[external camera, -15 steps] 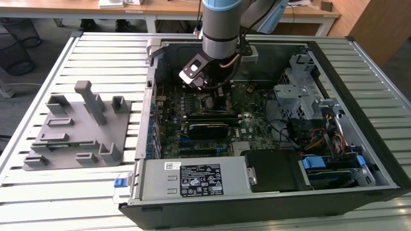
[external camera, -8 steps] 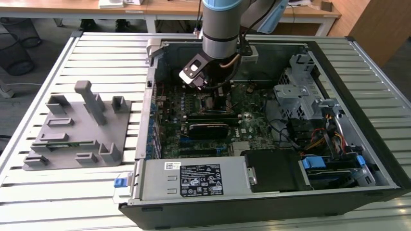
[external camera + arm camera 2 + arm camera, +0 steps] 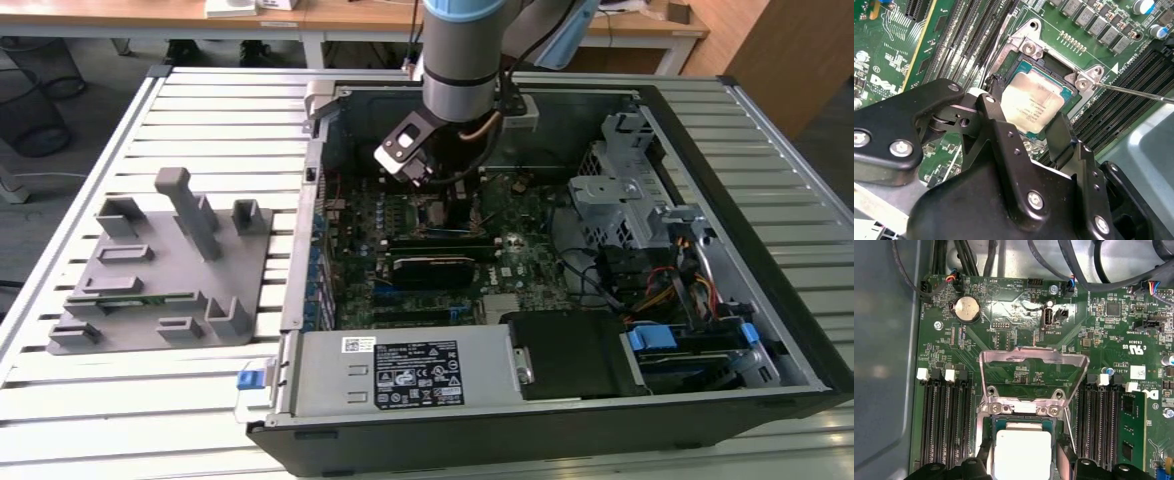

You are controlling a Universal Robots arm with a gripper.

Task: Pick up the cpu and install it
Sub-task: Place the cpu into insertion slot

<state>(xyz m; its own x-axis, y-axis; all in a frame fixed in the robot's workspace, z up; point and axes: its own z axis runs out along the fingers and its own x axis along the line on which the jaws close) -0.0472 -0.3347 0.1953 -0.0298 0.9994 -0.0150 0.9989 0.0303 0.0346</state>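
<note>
The gripper (image 3: 1026,107) is reaching down into the open computer case (image 3: 781,170). Its two fingers (image 3: 1061,134) are sitting part open, beside two opposite edges of the one cpu (image 3: 1033,102). The cpu is lying flat, silver top up, within the frame of the single socket (image 3: 1071,92), with a thin green edge showing along the frame. In the first wrist view the cpu (image 3: 1021,452) is lying between the fingers, leaving a little slack on either side.

Room around the socket is tight. One load plate (image 3: 1034,362) is standing raised just behind the socket, hinged at two screws. One thin lever rod (image 3: 1136,94) is sticking out past a socket corner. Two banks of memory slots (image 3: 946,425) are running alongside the socket, one on each side and both close to the fingers. Four white slot latches are showing at the bank ends, and one memory stick (image 3: 1131,432) is sitting in the outermost slot of one bank. Beyond the load plate, one coin battery (image 3: 966,309) is lying well apart from the socket.

In the exterior view, the case is resting on a slatted bench (image 3: 200,110). One grey fixture tray (image 3: 160,270) is sitting far from the socket, outside the case wall on the exterior view's left.
</note>
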